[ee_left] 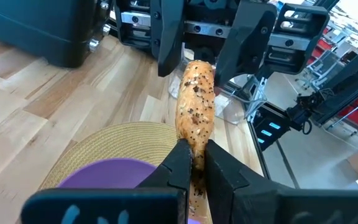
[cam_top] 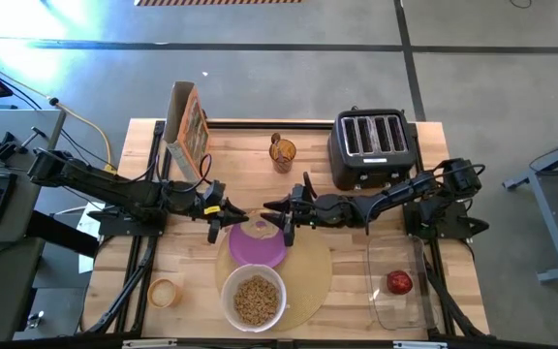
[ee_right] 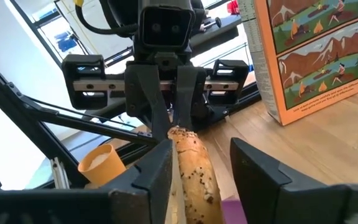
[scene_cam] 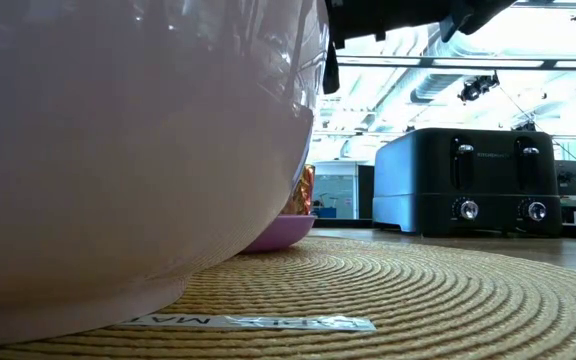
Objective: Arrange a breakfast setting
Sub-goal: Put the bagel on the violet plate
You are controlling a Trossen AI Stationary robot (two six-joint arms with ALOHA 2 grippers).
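Observation:
A seeded bagel half [ee_left: 195,102] stands on edge over the small purple plate [cam_top: 257,244], which lies on the far part of the round tan mat [cam_top: 310,276]. My left gripper [cam_top: 227,209] reaches in from the table's left and is shut on the bagel. My right gripper [cam_top: 281,209] comes from the right, open, with a finger on either side of the bagel's other end [ee_right: 188,155]. I cannot tell whether it touches. The white bowl of brown cereal [cam_top: 254,298] sits on the mat's near left. The red apple [cam_top: 399,282] lies in a clear tub. A brown spoon stands in the amber glass. My left gripper pinches the bagel half's near edge [ee_left: 197,146] between its two fingers [ee_left: 224,168], one on each flat face. The fingers come about level from the table's left. The bagel stands on edge above the purple plate; its lower rim is clear of the plate.
A black four-slot toaster [cam_top: 371,145] stands at the far right and a cereal box [cam_top: 187,126] at the far left. An amber glass [cam_top: 281,152] is between them. A small paper cup [cam_top: 164,292] sits near left. The clear tub [cam_top: 395,301] is at the near right.

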